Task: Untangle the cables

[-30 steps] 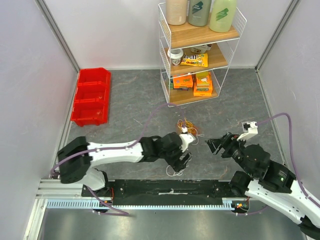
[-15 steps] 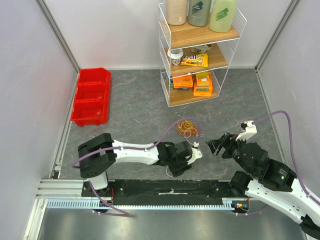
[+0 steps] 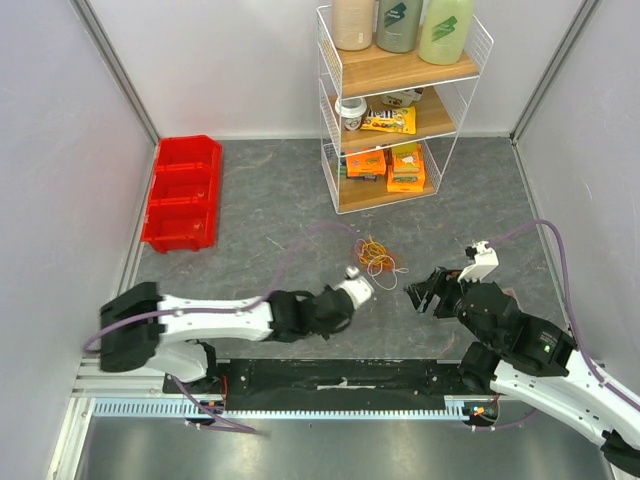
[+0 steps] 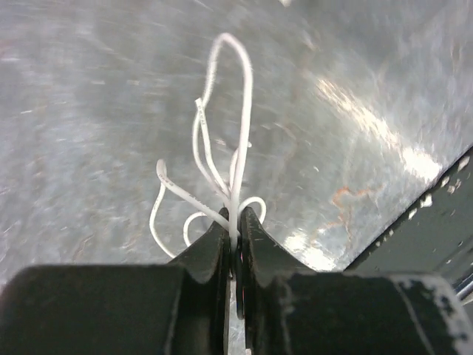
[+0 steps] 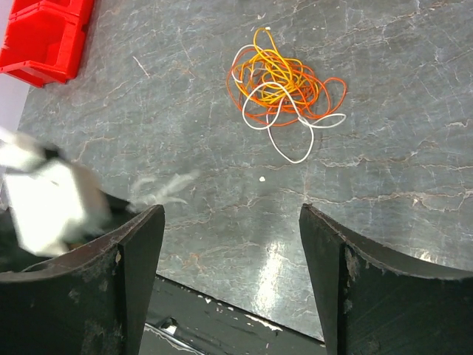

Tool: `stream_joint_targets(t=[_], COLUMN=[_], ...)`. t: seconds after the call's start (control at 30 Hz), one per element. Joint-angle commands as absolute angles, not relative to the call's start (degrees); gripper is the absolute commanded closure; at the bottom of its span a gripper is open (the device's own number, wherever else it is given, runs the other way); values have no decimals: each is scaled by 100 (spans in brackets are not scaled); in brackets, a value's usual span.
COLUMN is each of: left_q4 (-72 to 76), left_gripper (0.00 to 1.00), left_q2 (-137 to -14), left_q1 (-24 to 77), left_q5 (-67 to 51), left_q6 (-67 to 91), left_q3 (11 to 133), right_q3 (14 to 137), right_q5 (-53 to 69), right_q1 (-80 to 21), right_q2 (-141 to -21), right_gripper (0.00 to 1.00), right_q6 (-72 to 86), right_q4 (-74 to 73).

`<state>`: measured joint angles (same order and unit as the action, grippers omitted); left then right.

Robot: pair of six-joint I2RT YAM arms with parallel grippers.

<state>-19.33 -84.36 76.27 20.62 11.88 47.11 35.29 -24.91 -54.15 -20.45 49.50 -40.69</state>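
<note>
A tangle of orange, yellow and white cables [image 3: 377, 257] lies on the grey floor; it shows clearly in the right wrist view [image 5: 284, 89]. A separate white cable [image 4: 235, 111] hangs in thin loops from my left gripper [image 4: 235, 222], which is shut on its strands. From the right wrist this white cable [image 5: 159, 188] is a blurred streak beside the left arm's white wrist block [image 5: 44, 207]. My right gripper [image 3: 425, 290] stands open to the right of the tangle. Nothing is between its fingers [image 5: 230, 211], which are on the near side of the tangle.
A red bin stack [image 3: 182, 192] sits at the left wall. A white wire shelf [image 3: 395, 110] with bottles and boxes stands at the back. A black rail [image 3: 340, 375] runs along the near edge, close behind both grippers.
My left gripper has shut on the white cable and the arm has swung with it, blurring the view. The right gripper has come down a little, still open.
</note>
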Motion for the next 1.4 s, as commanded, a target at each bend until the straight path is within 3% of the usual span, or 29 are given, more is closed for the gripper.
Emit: stream_joint_targets(t=[0.0, 0.13, 0.3, 0.53, 0.63, 0.93, 1.2, 1.37], left_q4=[-1363, -941, -686, -335, 585, 2662, 1197, 1108], left_gripper=[92, 98, 98, 98, 98, 98, 98, 98], left_q2=[-6886, -5522, -4694, -6605, -7538, -10632, -11987, -12375], left_q1=[6709, 4953, 3335, 742, -182, -993, -1248, -1336], left_q5=[2007, 679, 1221, -437, -913, -2012, -1310, -793], left_q6=[2310, 2925, 3751, 5779, 6485, 7390, 7839, 7867], left_q3=[4273, 3727, 3866, 5105, 5396, 7459, 8972, 9342], right_q3=[3419, 3419, 3419, 3472, 3551, 3533, 3902, 4034], right_q5=[-2522, -2584, -2575, -2426, -2391, -2364, -2479, -2364], right_q1=[-5423, -5423, -5423, -5423, -5414, -5414, -5423, -5414], right_q2=[-1942, -2030, -2311, -2619, -2724, -3049, -3813, -4218], right_gripper=[19, 19, 19, 19, 19, 18, 17, 17], right_q6=[4948, 4869, 4729, 4641, 4606, 4649, 4342, 4263], right_q4=[-3832, -3788, -3622, -3279, -3278, -3234, -3112, -3023])
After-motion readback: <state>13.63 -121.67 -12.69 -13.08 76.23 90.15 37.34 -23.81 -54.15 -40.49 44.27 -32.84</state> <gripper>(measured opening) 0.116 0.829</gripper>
